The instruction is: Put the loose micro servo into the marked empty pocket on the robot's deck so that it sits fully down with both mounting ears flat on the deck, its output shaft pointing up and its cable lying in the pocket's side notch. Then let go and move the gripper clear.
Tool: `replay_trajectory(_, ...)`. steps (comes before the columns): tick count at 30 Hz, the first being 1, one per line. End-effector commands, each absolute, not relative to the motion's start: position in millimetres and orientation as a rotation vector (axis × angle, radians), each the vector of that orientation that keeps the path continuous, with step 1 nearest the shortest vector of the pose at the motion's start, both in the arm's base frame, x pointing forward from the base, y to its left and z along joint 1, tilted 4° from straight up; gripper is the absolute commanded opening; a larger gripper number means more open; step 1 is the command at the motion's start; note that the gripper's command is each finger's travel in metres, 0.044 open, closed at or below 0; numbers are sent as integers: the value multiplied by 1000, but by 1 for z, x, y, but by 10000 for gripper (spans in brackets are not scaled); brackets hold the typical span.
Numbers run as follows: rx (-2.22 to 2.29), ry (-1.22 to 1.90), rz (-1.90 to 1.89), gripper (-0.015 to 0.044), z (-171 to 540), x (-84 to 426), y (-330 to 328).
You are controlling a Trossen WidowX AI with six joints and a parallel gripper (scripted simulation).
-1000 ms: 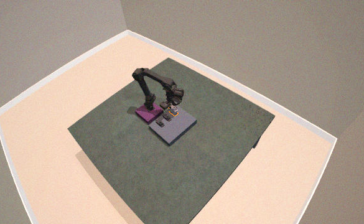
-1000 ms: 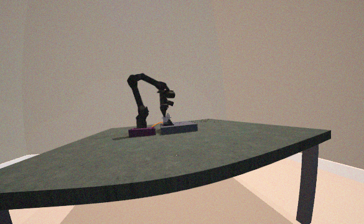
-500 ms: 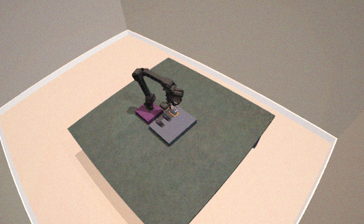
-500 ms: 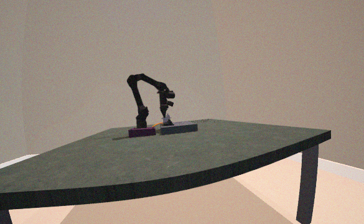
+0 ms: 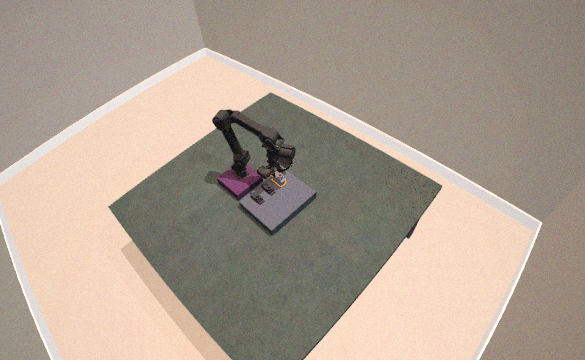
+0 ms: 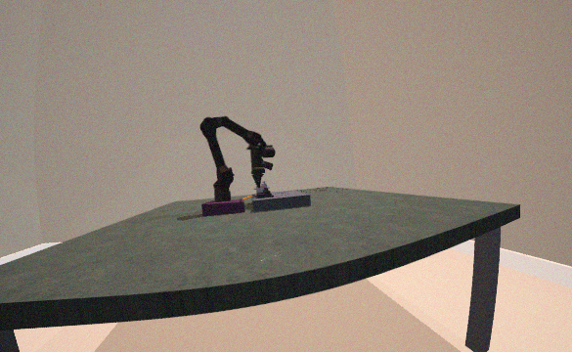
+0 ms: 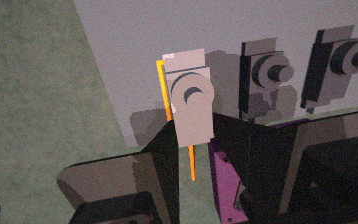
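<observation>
The loose micro servo (image 5: 279, 176) (image 7: 192, 117) is pale, with its round output shaft facing up toward the wrist camera. My gripper (image 5: 277, 171) (image 6: 259, 184) (image 7: 192, 121) is shut on its body. The servo is over the marked pocket and hides most of it; it looks slightly raised, but the exact height cannot be told. The pocket's orange outline (image 5: 275, 183) (image 7: 163, 90) shows along the servo's left side in the wrist view. The orange cable (image 7: 192, 162) runs from the servo's near end, past the edge of the grey deck (image 5: 292, 202) (image 6: 290, 200) (image 7: 125, 45).
Two dark servos stand on the deck beside the pocket, the nearer one (image 5: 268, 188) (image 7: 267, 75) and the farther one (image 5: 257, 198) (image 7: 337, 62). The arm's base stands on a purple block (image 5: 237, 186) (image 6: 223, 207) (image 7: 225, 185) next to the deck, on the green table (image 5: 252, 280) (image 6: 217, 249).
</observation>
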State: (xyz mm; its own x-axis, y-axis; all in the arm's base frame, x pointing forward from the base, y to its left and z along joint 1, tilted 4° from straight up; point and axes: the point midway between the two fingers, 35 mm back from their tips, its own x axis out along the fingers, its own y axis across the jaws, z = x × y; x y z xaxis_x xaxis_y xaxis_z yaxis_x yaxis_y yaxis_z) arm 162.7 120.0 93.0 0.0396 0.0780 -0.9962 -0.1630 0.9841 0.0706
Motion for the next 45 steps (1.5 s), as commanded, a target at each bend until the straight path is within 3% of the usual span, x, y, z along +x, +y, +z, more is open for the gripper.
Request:
replay_trajectory(1, -66, 1521, 181, 0, 89, 163, 120)
replay_trajectory(29, -66, 1522, 181, 0, 62, 164, 122)
replay_trajectory(36, -66, 1522, 181, 184, 65, 164, 122)
replay_trajectory(45, -66, 1522, 181, 187, 99, 157, 116)
